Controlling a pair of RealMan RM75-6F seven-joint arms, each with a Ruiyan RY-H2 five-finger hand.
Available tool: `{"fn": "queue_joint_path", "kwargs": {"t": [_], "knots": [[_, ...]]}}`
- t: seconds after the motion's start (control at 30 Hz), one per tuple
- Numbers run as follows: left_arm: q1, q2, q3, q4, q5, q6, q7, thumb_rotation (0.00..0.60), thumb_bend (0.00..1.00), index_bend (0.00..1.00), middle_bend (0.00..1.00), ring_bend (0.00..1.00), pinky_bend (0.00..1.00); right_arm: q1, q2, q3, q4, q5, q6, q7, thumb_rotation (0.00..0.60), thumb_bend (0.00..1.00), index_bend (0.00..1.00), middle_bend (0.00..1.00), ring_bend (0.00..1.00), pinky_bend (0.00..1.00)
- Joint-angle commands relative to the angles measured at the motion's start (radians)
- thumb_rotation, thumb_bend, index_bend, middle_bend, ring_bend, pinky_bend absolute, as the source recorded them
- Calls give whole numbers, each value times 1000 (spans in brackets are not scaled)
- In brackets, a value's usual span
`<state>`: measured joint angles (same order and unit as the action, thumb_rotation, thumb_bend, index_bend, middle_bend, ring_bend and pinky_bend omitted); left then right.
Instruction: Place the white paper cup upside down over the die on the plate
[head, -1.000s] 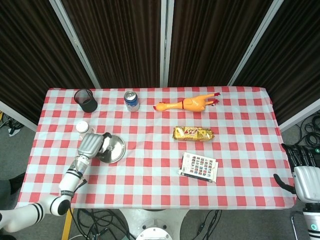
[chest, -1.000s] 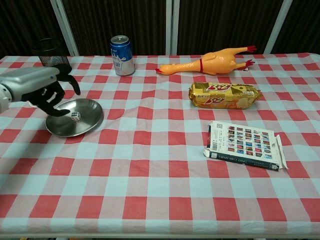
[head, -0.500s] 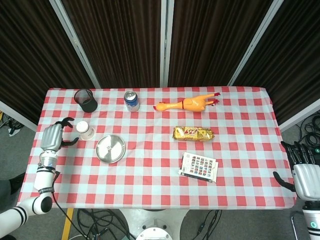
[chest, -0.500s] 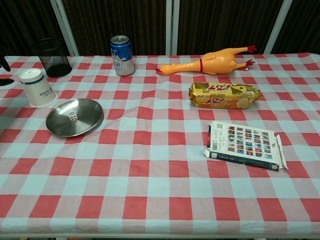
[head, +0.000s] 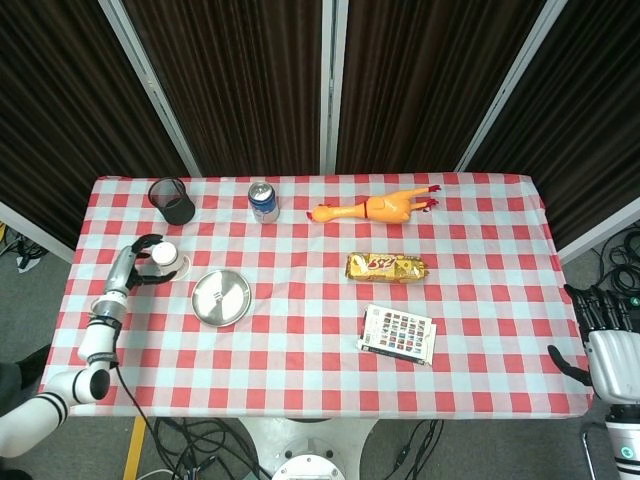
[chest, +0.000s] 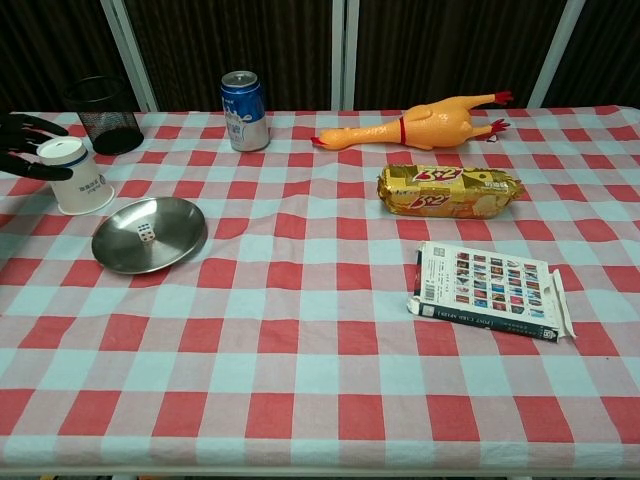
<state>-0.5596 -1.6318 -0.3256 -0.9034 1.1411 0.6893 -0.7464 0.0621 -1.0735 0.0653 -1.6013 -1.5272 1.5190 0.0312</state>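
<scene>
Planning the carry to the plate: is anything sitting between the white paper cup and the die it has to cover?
Nothing visible does. The white paper cup stands upside down on the cloth just beyond the plate, with the left hand at its left side. The die lies alone on the plate; the mesh holder and can sit farther back.

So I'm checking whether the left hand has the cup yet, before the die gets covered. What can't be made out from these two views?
- Left hand: whether its fingers touch the white paper cup; chest view's left edge cuts the hand off, head view is too small.
- Die on the plate: too small to see in head view; its pips can't be read in chest view.
- Right hand: absent from chest view, partly cut by head view's right edge.
</scene>
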Motion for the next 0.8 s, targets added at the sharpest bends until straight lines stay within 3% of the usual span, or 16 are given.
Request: {"fn": "queue_joint_path", "kwargs": {"t": [0.03, 0.37, 0.57, 0.67, 0.8], "knots": [[-18, -36, -1, 71, 46, -24, -80, 600, 160, 244, 217, 131, 210, 1, 0, 0, -3, 1, -3, -3, 600, 167, 7, 130, 0, 0], [-31, -86, 20, 174, 82, -26, -159, 600, 164, 335, 277, 166, 222, 2, -1, 0, -7, 4, -7, -10, 600, 168, 7, 130, 0, 0], [-28, -120, 9, 224, 79, 27, -174, 600, 221, 479, 446, 287, 300, 2, -1, 0, -7, 2, -7, -11, 600, 167, 7, 130, 0, 0], [-20, -102, 16, 192, 106, 73, -189, 600, 238, 515, 491, 335, 337, 3, 0, 0, -9, -1, -7, -14, 600, 167, 7, 130, 0, 0], [6, -37, 57, 68, 188, 178, -185, 600, 237, 515, 493, 336, 343, 8, 0, 1, -11, -4, -12, -17, 600, 167, 7, 130, 0, 0]]}}
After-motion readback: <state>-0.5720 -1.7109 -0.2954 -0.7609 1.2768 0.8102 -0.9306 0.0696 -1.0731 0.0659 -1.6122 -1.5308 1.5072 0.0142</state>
